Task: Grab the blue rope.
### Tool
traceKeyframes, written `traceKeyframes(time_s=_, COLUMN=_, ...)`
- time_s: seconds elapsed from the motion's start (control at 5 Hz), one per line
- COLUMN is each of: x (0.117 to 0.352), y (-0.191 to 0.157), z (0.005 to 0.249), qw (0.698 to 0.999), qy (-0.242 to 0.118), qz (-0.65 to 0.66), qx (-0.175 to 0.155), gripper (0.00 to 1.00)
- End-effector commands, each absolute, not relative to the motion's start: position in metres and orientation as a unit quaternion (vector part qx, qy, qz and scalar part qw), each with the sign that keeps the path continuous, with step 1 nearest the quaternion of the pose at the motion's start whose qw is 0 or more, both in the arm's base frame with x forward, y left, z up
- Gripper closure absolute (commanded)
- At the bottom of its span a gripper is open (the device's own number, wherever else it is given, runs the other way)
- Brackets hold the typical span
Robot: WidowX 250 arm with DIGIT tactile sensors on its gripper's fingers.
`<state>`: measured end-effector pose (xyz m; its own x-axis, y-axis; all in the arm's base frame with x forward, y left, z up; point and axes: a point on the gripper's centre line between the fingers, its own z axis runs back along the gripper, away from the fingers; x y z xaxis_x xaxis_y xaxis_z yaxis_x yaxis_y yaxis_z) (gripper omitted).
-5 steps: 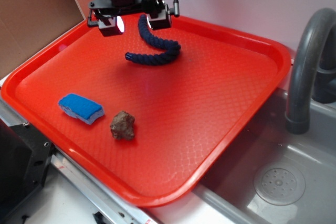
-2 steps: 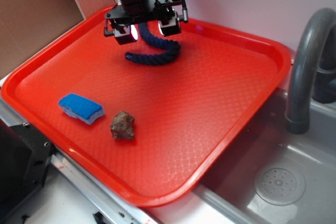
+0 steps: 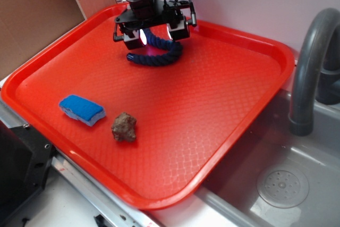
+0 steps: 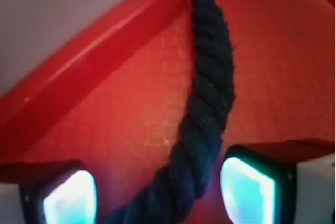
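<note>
A: Where is the blue rope (image 3: 157, 57) lying?
B: Near the far edge of the red tray (image 3: 223, 110), curving like a hook.
A: And the gripper (image 3: 154, 32)?
B: It is hanging spread wide, its fingers (image 4: 247, 184) straddling the rope, not clamping it.

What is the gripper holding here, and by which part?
Nothing yet. The open gripper straddles the blue rope along one arm of its hook shape, fingers apart on either side.
</note>
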<state>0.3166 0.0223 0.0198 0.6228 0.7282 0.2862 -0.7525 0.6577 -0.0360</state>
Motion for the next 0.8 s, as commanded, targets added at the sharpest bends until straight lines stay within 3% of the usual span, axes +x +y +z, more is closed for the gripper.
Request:
traceKeyframes(time_s=0.0, x=0.322, y=0.040, z=0.025, qw=0.894, qy=-0.144, qz=0.422, qx=0.050, gripper=1.00)
traceKeyframes(time_s=0.2, x=0.320, y=0.038, z=0.029, qw=0.909, qy=-0.128, qz=0.393, qx=0.055, gripper=1.00)
traceKeyframes(time_s=0.6, x=0.290, y=0.009, z=0.086, qw=0.975, qy=-0.080, qz=0.183, qx=0.094, gripper=1.00)
